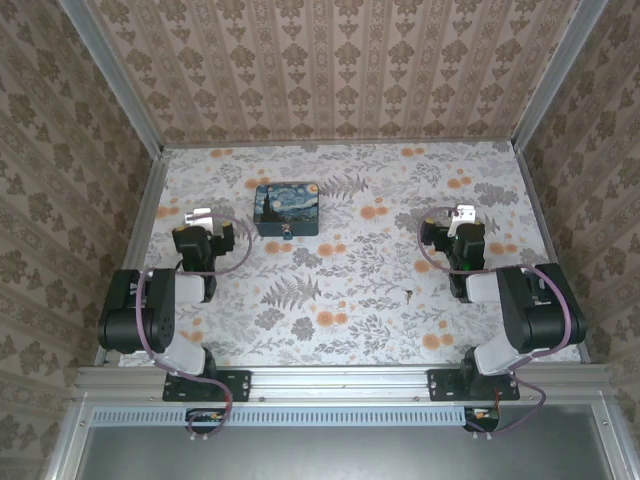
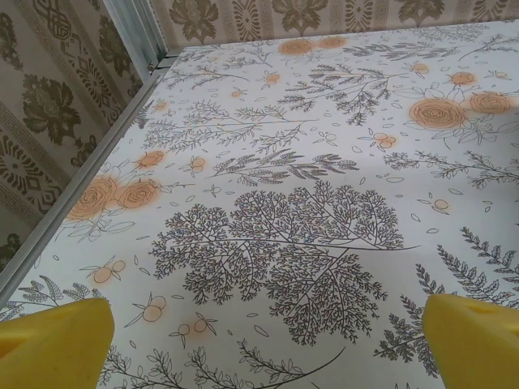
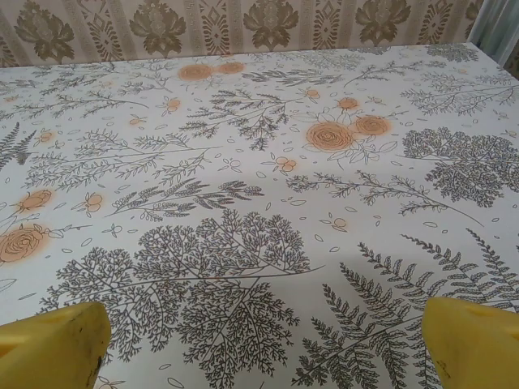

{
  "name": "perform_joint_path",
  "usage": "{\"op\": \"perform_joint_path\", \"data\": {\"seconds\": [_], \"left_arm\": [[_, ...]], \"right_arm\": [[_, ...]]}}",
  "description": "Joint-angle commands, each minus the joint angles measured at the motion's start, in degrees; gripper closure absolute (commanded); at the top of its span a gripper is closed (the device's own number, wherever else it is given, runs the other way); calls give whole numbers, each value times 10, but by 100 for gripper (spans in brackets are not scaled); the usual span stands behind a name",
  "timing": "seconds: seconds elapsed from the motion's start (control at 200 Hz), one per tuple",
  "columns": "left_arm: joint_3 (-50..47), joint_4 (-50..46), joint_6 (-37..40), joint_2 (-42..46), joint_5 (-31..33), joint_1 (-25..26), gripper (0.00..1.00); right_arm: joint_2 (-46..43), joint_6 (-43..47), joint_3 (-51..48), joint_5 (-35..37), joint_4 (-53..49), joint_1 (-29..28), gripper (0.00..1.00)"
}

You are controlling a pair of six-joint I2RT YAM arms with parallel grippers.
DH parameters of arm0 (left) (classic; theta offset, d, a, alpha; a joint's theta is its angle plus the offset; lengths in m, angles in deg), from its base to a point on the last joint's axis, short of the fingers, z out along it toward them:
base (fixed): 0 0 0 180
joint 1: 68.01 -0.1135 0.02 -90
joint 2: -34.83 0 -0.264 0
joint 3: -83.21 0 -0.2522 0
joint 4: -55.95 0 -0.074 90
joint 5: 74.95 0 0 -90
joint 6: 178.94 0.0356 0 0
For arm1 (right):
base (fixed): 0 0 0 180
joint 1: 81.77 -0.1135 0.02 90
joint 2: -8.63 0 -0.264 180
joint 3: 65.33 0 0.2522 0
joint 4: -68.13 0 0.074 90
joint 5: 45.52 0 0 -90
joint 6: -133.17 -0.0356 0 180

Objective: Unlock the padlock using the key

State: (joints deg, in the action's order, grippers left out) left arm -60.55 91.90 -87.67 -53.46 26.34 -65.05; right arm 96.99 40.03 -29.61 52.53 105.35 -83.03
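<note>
Judging by how things lie, none of the job is done yet and every step remains. The padlock (image 1: 288, 232) is a tiny dark thing at the middle of the near face of the painted box (image 1: 287, 207), which stands toward the far left of the floral worktop (image 1: 360, 330). It is too small in the overhead view to tell how its shackle sits. The key (image 1: 407, 295) shows as a small dark sliver lying loose on the worktop, well apart from the padlock, off to the right and nearer the arm bases, just left of the right arm. The left end effector (image 1: 204, 217) hangs just left of the box, and the right end effector (image 1: 462, 216) hangs over the far right of the worktop, beyond the key; neither touches anything. In the left wrist view its yellow fingers (image 2: 57, 344) sit at the two bottom corners with bare patterned worktop between them, and the right one's fingers (image 3: 470, 340) look the same, so both end effectors are spread wide and empty. What is left, as I read it: pick the key up, steady the padlock, slide the key into its keyhole, turn it and free the shackle
</note>
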Motion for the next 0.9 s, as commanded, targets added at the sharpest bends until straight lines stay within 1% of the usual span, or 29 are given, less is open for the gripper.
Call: {"op": "perform_joint_path", "data": {"seconds": [0.0,0.72,0.895], "left_arm": [[-2,13,2,2,-7,-1,0],[-2,13,1,1,-7,-2,0],[2,4,-3,1,-21,-9,0]], "right_arm": [[-5,5,5,-13,2,1,1],[-4,5,5,-13,1,1,1],[-4,5,6,-13,-1,1,0]]}}
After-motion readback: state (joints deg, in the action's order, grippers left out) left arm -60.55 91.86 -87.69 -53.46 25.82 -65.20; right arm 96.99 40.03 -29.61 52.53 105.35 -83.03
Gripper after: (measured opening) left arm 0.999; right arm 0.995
